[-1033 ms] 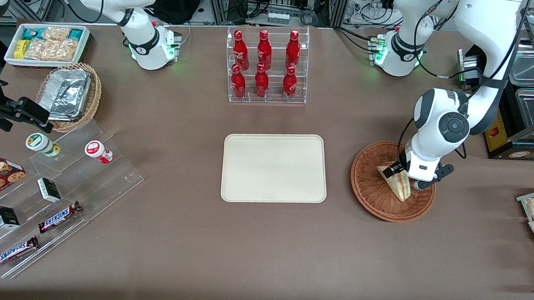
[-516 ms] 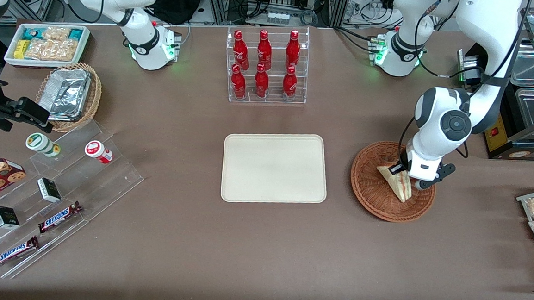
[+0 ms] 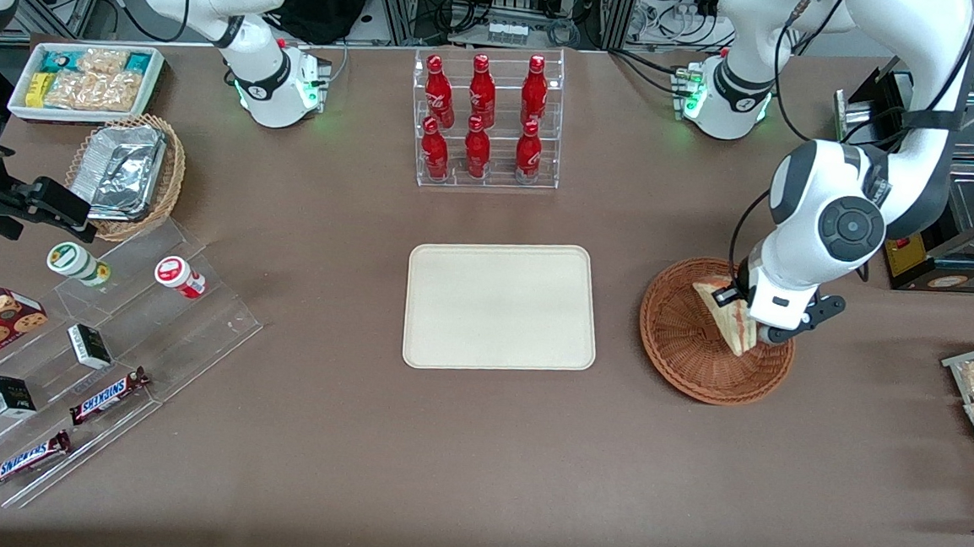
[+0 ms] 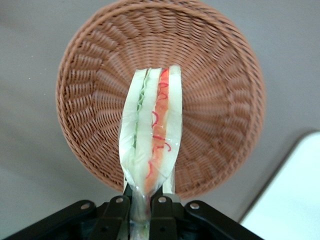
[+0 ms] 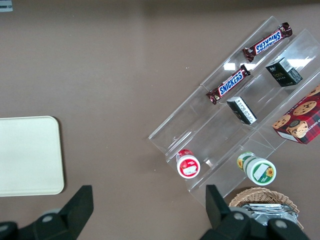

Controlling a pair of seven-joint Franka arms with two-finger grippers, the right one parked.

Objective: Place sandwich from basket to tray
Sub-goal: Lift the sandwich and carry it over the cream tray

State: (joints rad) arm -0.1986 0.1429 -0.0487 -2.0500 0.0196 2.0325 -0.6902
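The gripper [image 4: 142, 207] pinches the wrapped sandwich [image 4: 150, 145] by one end, cut edge toward the wrist camera, hanging clear above the wicker basket [image 3: 685, 353] for carrying. The cream tray [image 3: 502, 306] waits at the basket's nine o'clock, empty.

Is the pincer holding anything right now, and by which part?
Yes: the pincer is shut on the sandwich, pinching one end of the wedge above the basket.

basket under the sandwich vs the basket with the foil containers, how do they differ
The reddish-brown basket is shallow and holds nothing but the sandwich that the tool grips over it; the tan basket is lighter, deeper and packed with foil containers. They sit toward the table's two ends. Both are round wicker.
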